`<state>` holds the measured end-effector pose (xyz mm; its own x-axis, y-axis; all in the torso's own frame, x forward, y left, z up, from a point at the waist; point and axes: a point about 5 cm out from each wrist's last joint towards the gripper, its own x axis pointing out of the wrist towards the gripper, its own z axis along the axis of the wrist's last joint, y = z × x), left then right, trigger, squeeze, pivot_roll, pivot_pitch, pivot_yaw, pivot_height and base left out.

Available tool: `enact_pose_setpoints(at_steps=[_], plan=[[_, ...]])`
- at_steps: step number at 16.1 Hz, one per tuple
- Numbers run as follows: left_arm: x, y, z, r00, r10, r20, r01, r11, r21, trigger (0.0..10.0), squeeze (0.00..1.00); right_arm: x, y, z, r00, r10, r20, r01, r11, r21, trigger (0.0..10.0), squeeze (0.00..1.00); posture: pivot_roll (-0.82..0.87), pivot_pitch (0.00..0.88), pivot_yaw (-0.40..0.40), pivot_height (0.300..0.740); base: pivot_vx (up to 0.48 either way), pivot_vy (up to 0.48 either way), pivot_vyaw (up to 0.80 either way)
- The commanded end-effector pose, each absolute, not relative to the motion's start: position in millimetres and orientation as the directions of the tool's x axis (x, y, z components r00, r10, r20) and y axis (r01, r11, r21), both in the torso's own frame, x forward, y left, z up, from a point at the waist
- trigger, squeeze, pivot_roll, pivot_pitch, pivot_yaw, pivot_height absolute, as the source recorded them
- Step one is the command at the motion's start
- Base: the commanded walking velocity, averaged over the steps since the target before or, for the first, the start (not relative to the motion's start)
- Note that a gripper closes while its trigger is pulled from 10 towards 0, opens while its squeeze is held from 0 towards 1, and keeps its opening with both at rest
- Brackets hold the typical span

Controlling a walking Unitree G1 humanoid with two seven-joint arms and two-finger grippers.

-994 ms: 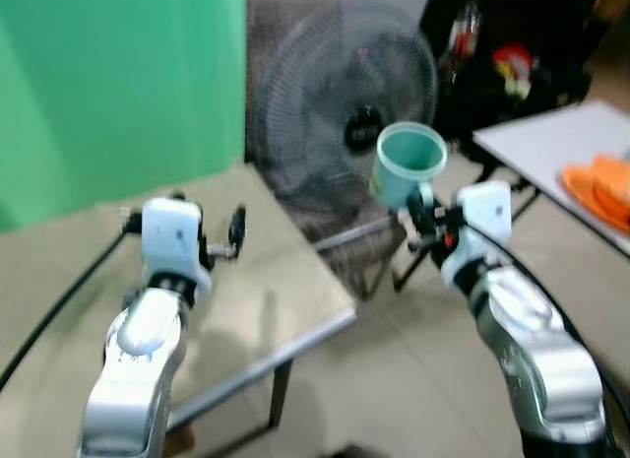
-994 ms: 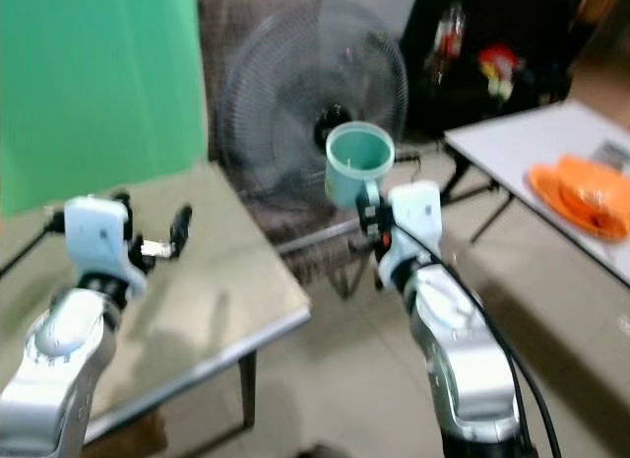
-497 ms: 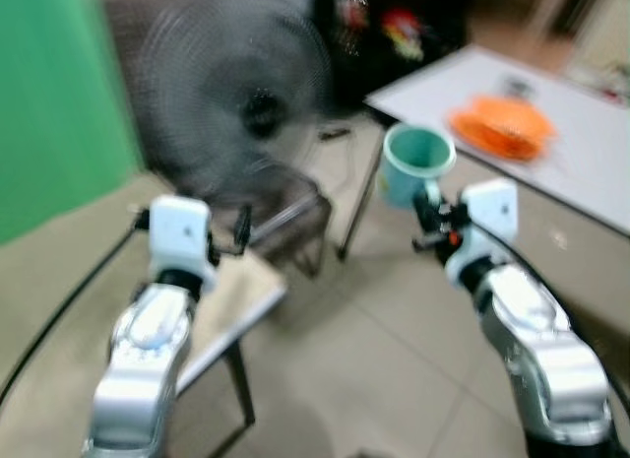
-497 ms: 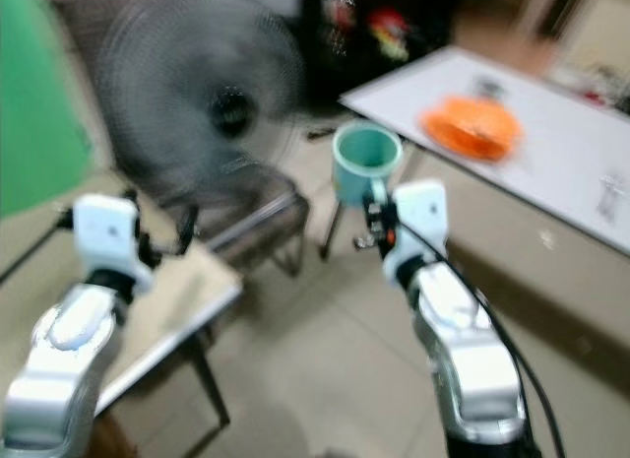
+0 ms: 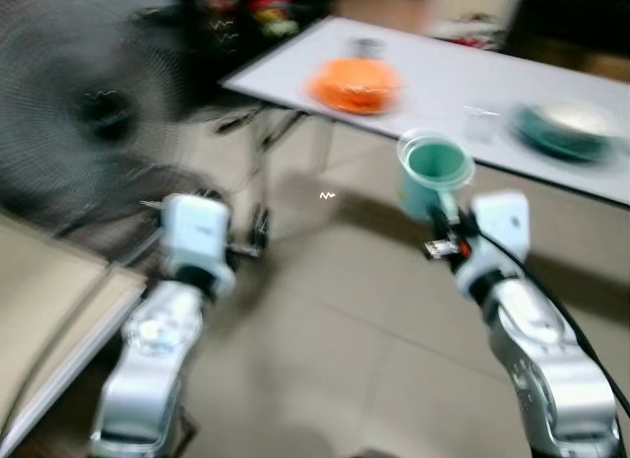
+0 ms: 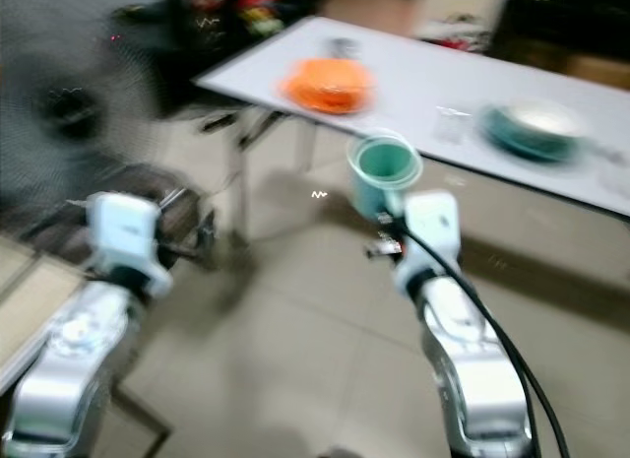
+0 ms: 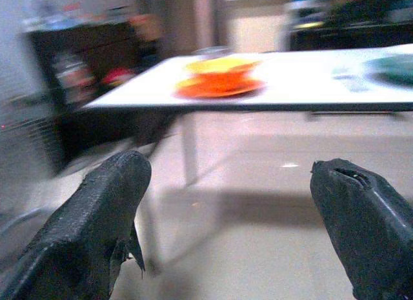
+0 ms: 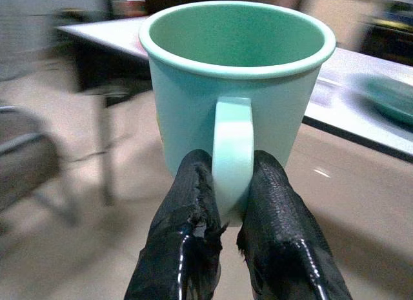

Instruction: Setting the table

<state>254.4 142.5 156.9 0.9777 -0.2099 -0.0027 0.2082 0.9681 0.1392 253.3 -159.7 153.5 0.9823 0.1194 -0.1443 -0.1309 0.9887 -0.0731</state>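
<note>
my right hand [image 8: 229, 203] is clamped on the handle of a mint green mug [image 8: 235, 87], one black finger [image 8: 190, 203] pressed on each side of the loop. the mug stands upright, mouth up, held in the air above the tiled floor [image 5: 335, 330] and in front of my right arm [image 5: 532, 350]. i see nothing inside it.

my left hand [image 7: 229, 210] holds nothing; its two fingers [image 7: 97, 216] are spread wide apart, with open floor between them. it hangs out in front of my left arm [image 5: 157, 330], on the other side of the floor from the mug.

beyond the mug stretches a long white worktop [image 5: 453, 84] on thin legs, well apart from both hands. on it, towards its left end, sits an orange dish [image 5: 354, 84] with something yellow on top, seen from the left wrist. further right lies a small clear thing [image 5: 480, 121], too blurred to name, and past it a teal plate with a white bowl on it.

at my far left stands a big dark fan [image 5: 89, 123], and below it the corner of a beige table [image 5: 44, 310]. dark shelves with red and yellow items [image 5: 246, 10] sit behind the worktop's left end. everything in the head views is smeared.
</note>
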Motion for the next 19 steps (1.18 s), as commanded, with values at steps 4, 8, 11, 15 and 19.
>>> enact_pose_setpoints(at_steps=[4, 8, 11, 15, 19], plan=[[252, 146, 155, 0.97, -0.243, -0.024, 0.243, 0.957, 0.156, 10.0, 0.0, 248, -160, 157, 0.987, 0.105, -0.122, -0.115, 0.99, -0.078, 10.0, 0.0, 0.0, 0.0, 0.023, 0.74, 0.0, 0.0, 0.0], [255, 143, 157, 0.965, -0.261, -0.014, 0.26, 0.953, 0.155, 10.0, 0.0, 248, -171, 155, 0.99, 0.044, -0.134, -0.054, 0.995, -0.079, 10.0, 0.0, -0.01, 0.0, 0.024, 0.74, 0.0, 0.0, -0.59], [255, 142, 156, 0.964, -0.267, -0.011, 0.266, 0.954, 0.14, 10.0, 0.0, 248, -173, 155, 0.99, 0.032, -0.135, -0.044, 0.995, -0.087, 10.0, 0.0, -0.01, 0.0, 0.019, 0.74, 0.085, 0.0, -0.53], [257, 138, 156, 0.96, -0.281, -0.011, 0.28, 0.951, 0.132, 10.0, 0.0, 249, -176, 156, 0.991, 0.01, -0.135, -0.023, 0.995, -0.099, 10.0, 0.0, -0.02, 0.0, 0.021, 0.74, 0.269, 0.0, -0.2], [258, 138, 155, 0.958, -0.288, -0.012, 0.287, 0.949, 0.127, 10.0, 0.0, 249, -177, 157, 0.992, -0.002, -0.13, -0.01, 0.996, -0.09, 10.0, 0.0, -0.03, 0.0, 0.023, 0.74, 0.279, 0.0, -0.8]])
